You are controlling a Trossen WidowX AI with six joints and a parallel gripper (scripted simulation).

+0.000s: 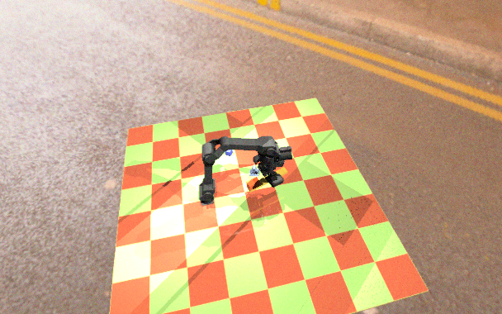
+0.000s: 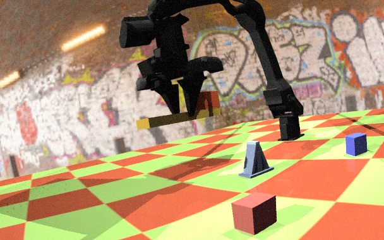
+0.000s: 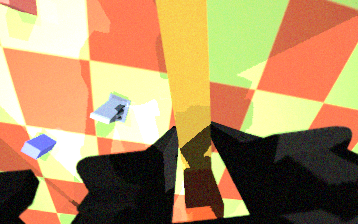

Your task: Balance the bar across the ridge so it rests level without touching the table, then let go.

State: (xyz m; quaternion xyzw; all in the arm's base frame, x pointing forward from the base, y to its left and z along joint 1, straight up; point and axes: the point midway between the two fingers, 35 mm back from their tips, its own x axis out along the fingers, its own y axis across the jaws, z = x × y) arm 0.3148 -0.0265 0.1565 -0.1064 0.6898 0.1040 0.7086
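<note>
Yellow bar (image 1: pixel 282 171) (image 2: pixel 164 120) (image 3: pixel 187 60): up in the air over the table, clear of both the table and the ridge, with a slight slant in the exterior view.
Orange block (image 1: pixel 253 183) (image 2: pixel 212 98) (image 3: pixel 201 212): sitting on top of the bar at one end, partly in shadow.
Gripper (image 1: pixel 267 175) (image 2: pixel 184 114) (image 3: pixel 192 127): pointing down, jaws closed on the bar between its two ends.
Ridge (image 1: pixel 253 170) (image 2: pixel 252 161) (image 3: pixel 107 111): grey-blue, narrow at the top, upright on its flat foot, nothing laid across it.
Blue block (image 1: pixel 229 153) (image 2: pixel 355 144) (image 3: pixel 39 146): on the table, apart from the ridge.
Red block (image 2: pixel 254 213) (image 3: pixel 17 5): on the table too, nearest the viewer from the side; only its edge shows from the wrist.
Arm (image 1: pixel 243 144) (image 2: pixel 268 54): black, bent in a high arch.
Table (image 1: pixel 281 264) (image 2: pixel 174 205) (image 3: pixel 45 75): green and orange-red checks, streaked with shadows.
Wall (image 2: pixel 110 117): covered in graffiti behind it all.
</note>
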